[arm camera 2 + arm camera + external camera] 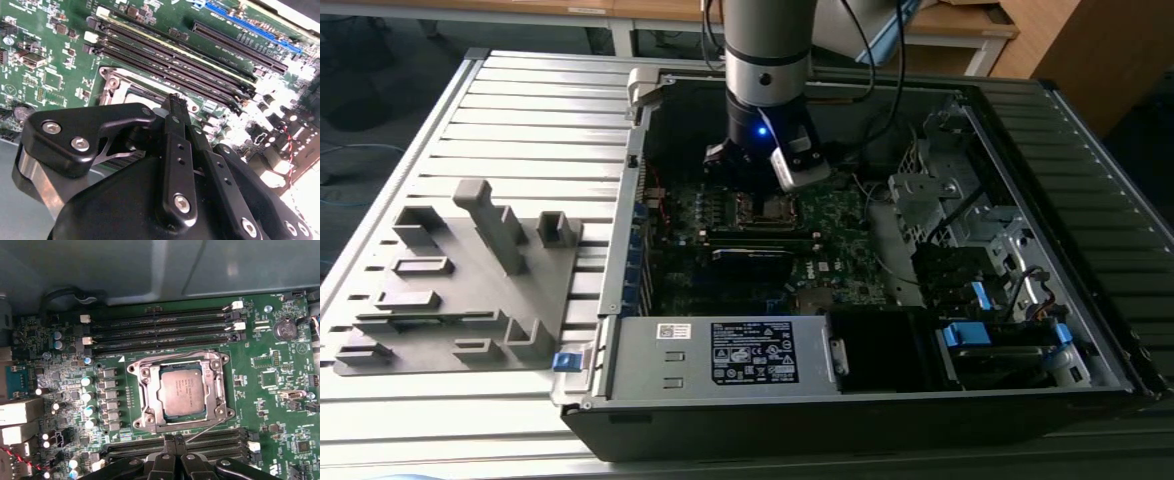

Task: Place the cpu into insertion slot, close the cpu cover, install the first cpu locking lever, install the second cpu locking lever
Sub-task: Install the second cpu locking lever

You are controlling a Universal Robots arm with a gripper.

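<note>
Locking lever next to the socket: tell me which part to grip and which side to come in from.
Grip the locking lever near its free end, probably the end closest to the gripper. The thin rod slants away from the cpu cover there, which leaves room for a finger on each side. Come down from above the board, with the fingers straddling the rod across its length.

silver-grey cpu [182,392], green board [270,375], blk fingers [175,107], grey fixture [467,275].
</note>
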